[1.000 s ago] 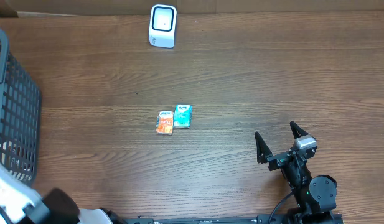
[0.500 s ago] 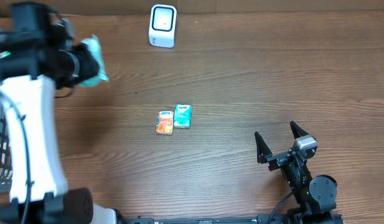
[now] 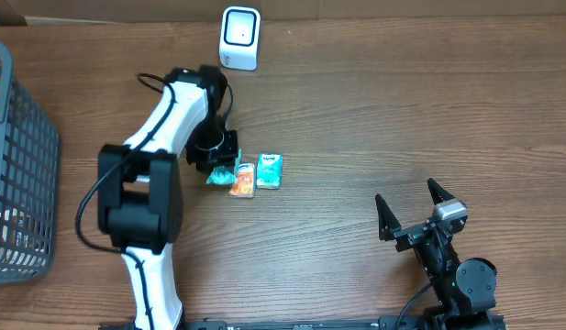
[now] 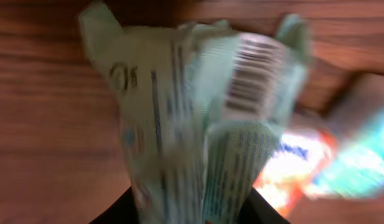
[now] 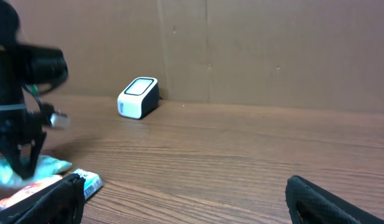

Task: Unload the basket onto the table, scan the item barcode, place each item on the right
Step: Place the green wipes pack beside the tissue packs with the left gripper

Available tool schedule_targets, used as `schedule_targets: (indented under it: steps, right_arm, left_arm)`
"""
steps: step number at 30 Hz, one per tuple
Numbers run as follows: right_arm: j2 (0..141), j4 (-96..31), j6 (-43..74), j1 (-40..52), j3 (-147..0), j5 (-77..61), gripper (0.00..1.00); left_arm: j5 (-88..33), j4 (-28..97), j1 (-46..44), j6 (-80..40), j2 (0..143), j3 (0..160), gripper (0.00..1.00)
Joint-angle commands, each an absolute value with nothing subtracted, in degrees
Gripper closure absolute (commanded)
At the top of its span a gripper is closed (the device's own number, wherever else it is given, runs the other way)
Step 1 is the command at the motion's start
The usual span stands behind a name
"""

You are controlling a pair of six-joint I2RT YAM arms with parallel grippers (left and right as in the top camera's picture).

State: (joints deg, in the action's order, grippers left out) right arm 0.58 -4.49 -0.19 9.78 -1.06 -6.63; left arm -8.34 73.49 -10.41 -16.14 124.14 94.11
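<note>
A wooden table (image 3: 356,110), seen from above. A white scanner (image 3: 238,37) stands at its far edge. In front of the scanner, near the table's middle, the left gripper (image 3: 220,163) clenches a crumpled pale green packet (image 4: 173,124). This is just beside an orange packet (image 3: 243,180) and a teal packet (image 3: 270,170), which lie side by side. The held packet shows a black barcode (image 4: 252,81) on its upper right. Its small print and the other packets' lettering are too blurred to read. Well apart from the scanner, at the near right, the right gripper (image 3: 405,191) has its jaws spread wide, holding nothing. A grey mesh basket (image 3: 26,165) sits far left of the scanner.
</note>
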Motion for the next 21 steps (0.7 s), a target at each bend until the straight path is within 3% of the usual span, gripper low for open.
schedule_targets:
  steps: [1, 5, 15, 21]
  right_arm:
    - [0.2, -4.2, 0.0, 9.6, -0.5, -6.5, 0.00]
    - [0.2, -4.2, 0.0, 9.6, -0.5, -6.5, 0.00]
    - [0.2, -4.2, 0.0, 9.6, -0.5, -6.5, 0.00]
    - [0.2, -4.2, 0.0, 9.6, -0.5, -6.5, 0.00]
  left_arm:
    - [-7.1, 72.8, -10.5, -17.0, 127.2, 93.8, 0.63]
    - [-7.0, 72.0, -10.5, -16.9, 126.9, 94.0, 0.44]
    - [-7.0, 77.2, -10.4, -17.0, 119.5, 100.9, 0.34]
    - [-7.0, 77.8, -10.2, -16.9, 107.1, 106.8, 0.18]
